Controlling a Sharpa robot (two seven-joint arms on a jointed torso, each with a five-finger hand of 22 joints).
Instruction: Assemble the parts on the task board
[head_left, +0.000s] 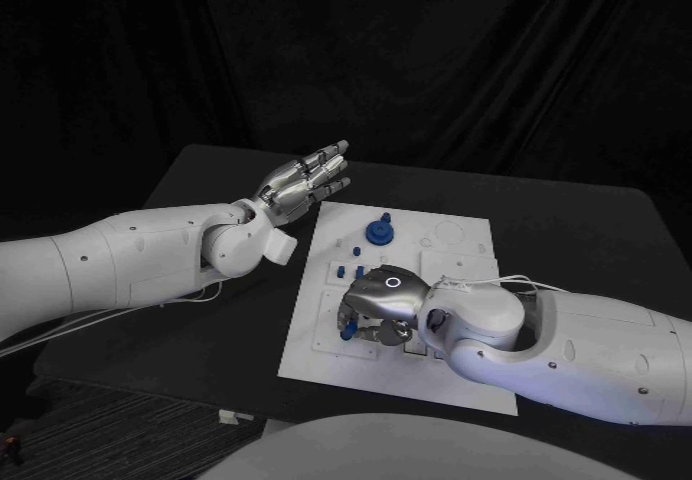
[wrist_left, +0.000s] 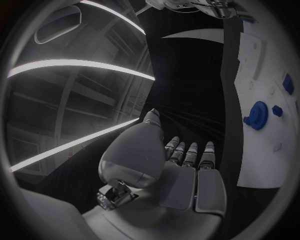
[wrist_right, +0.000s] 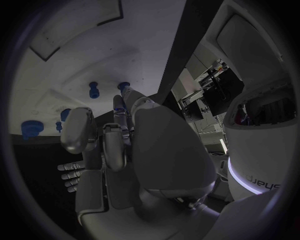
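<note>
Left robot hand (head_left: 304, 180) hovers above the black counter (head_left: 202, 330), just beyond the far left corner of the task board (head_left: 325, 350); its fingers are straight and spread, palm empty, touching nothing. From the left wrist view the same left robot hand (wrist_left: 178, 167) lies flat with the fingers side by side, the white board off to its side. Right robot hand (head_left: 378, 305) is held over the middle of the task board, its back toward the camera and its fingers curled down well above the board's surface; whether they grip one of the parts I cannot tell, since the hand hides what is under it. In the right wrist view the right robot hand (wrist_right: 119, 145) has its fingers bent forward over the white plate, with small blue pegs (wrist_right: 94, 90) standing just past the fingertips. A blue gear (head_left: 379, 232) lies flat on the far part of the board, well apart from the right robot hand, and several small blue parts (head_left: 340, 270) lie between the gear and that hand.
</note>
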